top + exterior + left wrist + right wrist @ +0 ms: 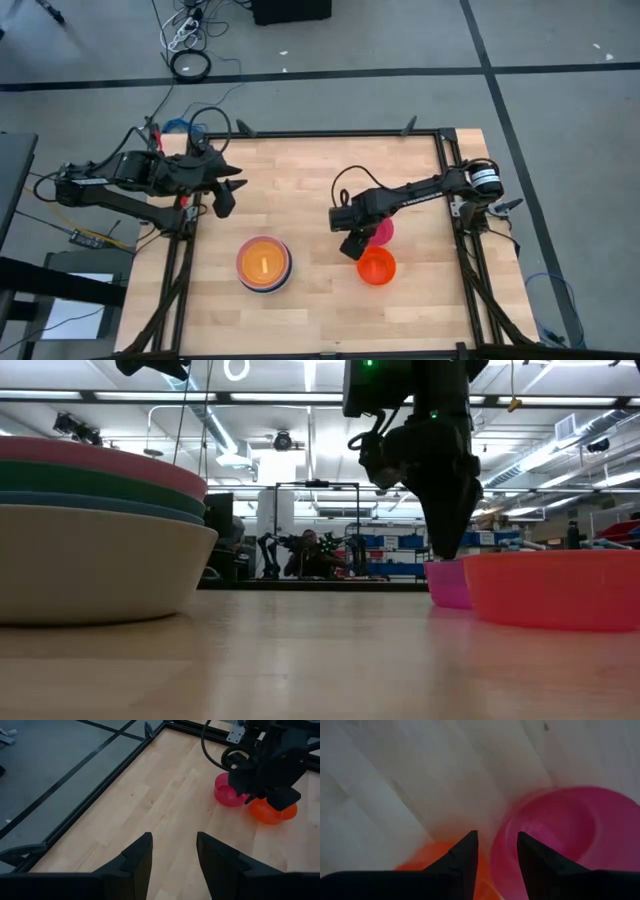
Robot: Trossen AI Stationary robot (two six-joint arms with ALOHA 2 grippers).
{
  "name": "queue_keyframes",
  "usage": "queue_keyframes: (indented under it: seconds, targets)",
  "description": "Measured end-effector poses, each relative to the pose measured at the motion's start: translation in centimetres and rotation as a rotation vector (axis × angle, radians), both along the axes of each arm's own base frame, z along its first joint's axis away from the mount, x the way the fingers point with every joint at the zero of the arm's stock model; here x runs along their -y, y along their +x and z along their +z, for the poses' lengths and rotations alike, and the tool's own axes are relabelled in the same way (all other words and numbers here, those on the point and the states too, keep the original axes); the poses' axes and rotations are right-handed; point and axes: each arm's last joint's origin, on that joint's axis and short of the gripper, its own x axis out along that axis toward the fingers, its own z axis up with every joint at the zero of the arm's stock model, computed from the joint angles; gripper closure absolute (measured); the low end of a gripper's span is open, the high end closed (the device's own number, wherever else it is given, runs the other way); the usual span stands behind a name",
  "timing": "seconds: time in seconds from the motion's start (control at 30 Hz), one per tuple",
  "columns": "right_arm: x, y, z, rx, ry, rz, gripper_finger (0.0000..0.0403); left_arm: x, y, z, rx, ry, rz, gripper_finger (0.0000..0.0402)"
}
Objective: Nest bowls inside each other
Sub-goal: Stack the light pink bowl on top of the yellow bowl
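Wooden worktop lies bare at 12 o'clock of the right claw, whose part-open fingers straddle the magenta bowl's rim, orange-red bowl touching.

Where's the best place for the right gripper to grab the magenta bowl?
Take the magenta bowl by its thin rim, from straight above, one finger inside, one outside. It sits upright and open. Use the rim away from the orange-red bowl crowding it. The right gripper, open, hovers there.

Right gripper over magenta bowl
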Motion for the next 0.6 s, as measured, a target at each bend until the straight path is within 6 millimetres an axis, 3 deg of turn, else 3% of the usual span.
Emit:
queue_keyframes:
  seconds: [0.27,0.4,0.5,0.6]
  targets:
    - [0.0,0.1,-1.8,0.046,-0.008,-0.011,0.0279,0.0,0.0,0.0,0.000,0.001,0.000,0.0238]
    - [0.9,0.0,-3.1,0.085,-0.024,-0.036,0.0283,0.0,0.0,0.0,0.000,0.004,0.003,0.0238]
    - [1.7,-0.2,-3.8,0.089,-0.026,-0.042,0.0307,0.0,0.0,0.0,0.000,0.007,0.005,0.0238]
    - [2.2,-0.1,-3.9,0.098,-0.039,0.019,0.0362,0.0,0.0,0.0,0.001,0.008,0.006,0.0238]
